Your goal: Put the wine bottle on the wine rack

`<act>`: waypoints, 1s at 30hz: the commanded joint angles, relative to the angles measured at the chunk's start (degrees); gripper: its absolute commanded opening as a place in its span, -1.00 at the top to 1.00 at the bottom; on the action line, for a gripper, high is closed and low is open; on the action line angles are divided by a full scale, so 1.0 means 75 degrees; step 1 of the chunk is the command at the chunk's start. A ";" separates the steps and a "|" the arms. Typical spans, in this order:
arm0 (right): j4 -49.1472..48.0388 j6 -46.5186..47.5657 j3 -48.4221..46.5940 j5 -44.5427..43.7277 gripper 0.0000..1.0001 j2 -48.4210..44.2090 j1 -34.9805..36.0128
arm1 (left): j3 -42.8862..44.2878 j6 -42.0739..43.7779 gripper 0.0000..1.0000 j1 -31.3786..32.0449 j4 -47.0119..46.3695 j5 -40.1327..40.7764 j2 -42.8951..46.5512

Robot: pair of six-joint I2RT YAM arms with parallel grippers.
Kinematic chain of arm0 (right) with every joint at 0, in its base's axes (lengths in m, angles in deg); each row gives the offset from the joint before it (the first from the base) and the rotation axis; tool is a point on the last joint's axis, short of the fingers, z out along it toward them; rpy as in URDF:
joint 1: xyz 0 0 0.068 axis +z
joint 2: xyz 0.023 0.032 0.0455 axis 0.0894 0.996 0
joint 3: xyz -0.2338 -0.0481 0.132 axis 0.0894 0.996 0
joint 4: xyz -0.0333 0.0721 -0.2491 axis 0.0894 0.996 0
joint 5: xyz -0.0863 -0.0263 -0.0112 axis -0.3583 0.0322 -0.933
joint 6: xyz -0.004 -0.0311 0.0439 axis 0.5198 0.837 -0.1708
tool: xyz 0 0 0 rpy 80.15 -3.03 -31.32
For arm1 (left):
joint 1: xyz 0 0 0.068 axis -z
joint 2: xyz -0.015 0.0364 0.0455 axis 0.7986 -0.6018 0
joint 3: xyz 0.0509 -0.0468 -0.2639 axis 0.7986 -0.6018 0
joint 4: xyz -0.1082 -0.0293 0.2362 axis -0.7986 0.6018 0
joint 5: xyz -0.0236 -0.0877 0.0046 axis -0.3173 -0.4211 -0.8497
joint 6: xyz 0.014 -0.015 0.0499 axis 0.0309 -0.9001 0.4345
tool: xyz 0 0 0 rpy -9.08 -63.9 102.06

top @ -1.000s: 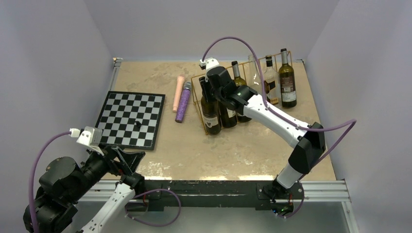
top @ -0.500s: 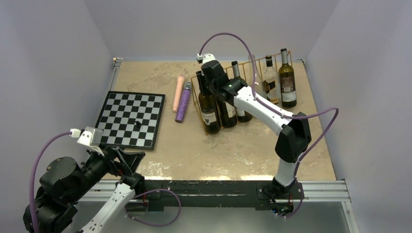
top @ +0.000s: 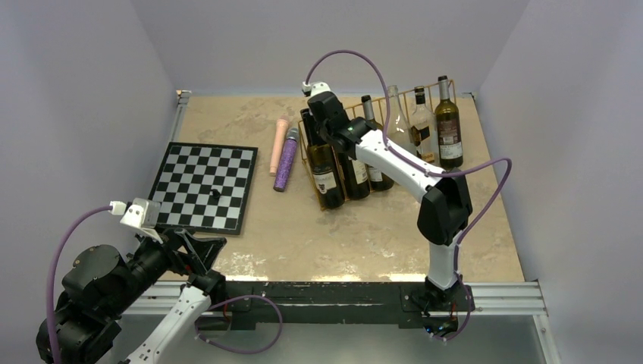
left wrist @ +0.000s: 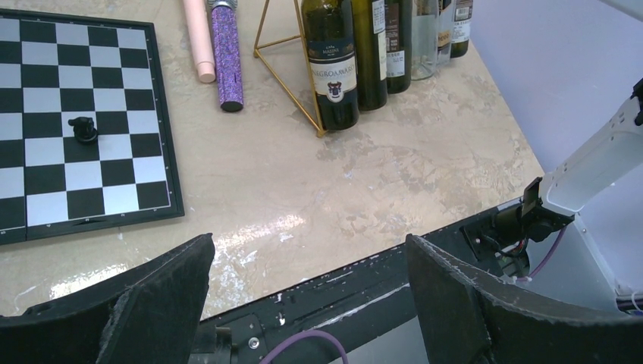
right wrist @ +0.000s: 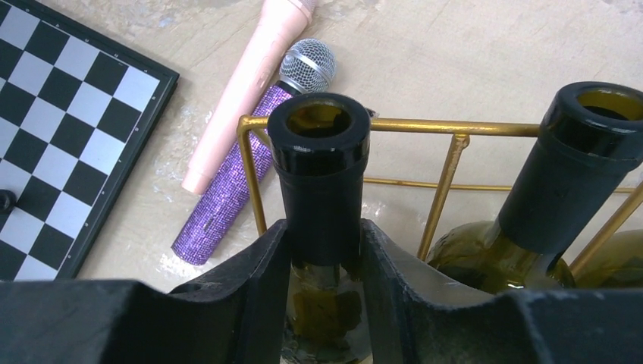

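Left gripper [left wrist: 307,250] parked off the near-left corner of the bench [top: 364,235], fingers spread wide, nothing between them, out of the job; chessboard [top: 203,186] lies toward the left edge with one black chess piece [left wrist: 83,127] on it, well apart from the action; right arm reaches across to mid-bench, right gripper [right wrist: 322,250] partly closed, both fingers pressed on the neck of the wine bottle [top: 326,176] just below the lip, gripped high probably so the fingers stay above the wire; bottle upright, at the near-left end of the wine rack [right wrist: 425,126], seemingly in the end bay with base at or close to bench level, cannot tell if fully seated; looks like the placing step, release pending; neighbouring dark bottle [top: 356,178] stands just beside on the right, so little room for the fingers to spread; pink microphone [top: 279,144] and purple glitter microphone [top: 286,163] lie side by side just left of the rack, clear of it; further bottles fill bays toward the far-right corner, a clear bottle [top: 396,114] and a tall dark bottle [top: 448,129] among them.
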 commanded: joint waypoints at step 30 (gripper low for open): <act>0.3133 -0.0383 0.2400 -0.1560 -0.67 -0.6364 0.0121 | -0.0539 -0.0533 -0.98 0.0029 -0.0893 0.0955 -0.0163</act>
